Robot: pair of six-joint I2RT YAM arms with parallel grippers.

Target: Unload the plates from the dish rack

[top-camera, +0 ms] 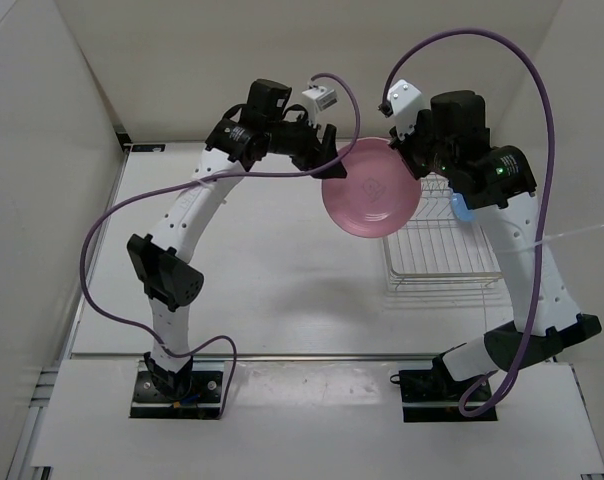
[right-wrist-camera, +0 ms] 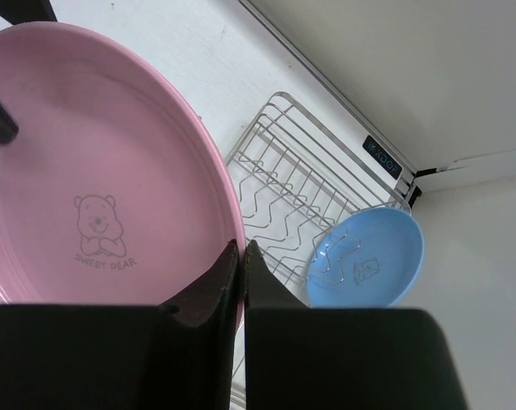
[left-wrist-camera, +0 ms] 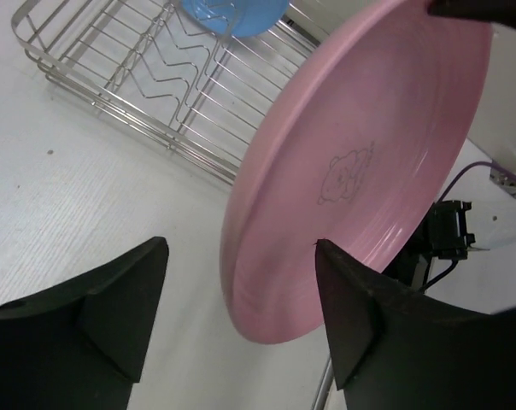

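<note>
Your right end effector (right-wrist-camera: 243, 256) clenches the pink plate (top-camera: 370, 188) by its rim, aloft beside the dish rack (left-wrist-camera: 113, 77) near the bench's far edge. Your left end effector (left-wrist-camera: 241, 248) gapes astride the opposite rim, likely for a handover.

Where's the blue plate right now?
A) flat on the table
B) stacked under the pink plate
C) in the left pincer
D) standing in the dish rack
D: the blue plate stands upright among the wires of the dish rack, while the right pincer holds only the pink plate.
</note>
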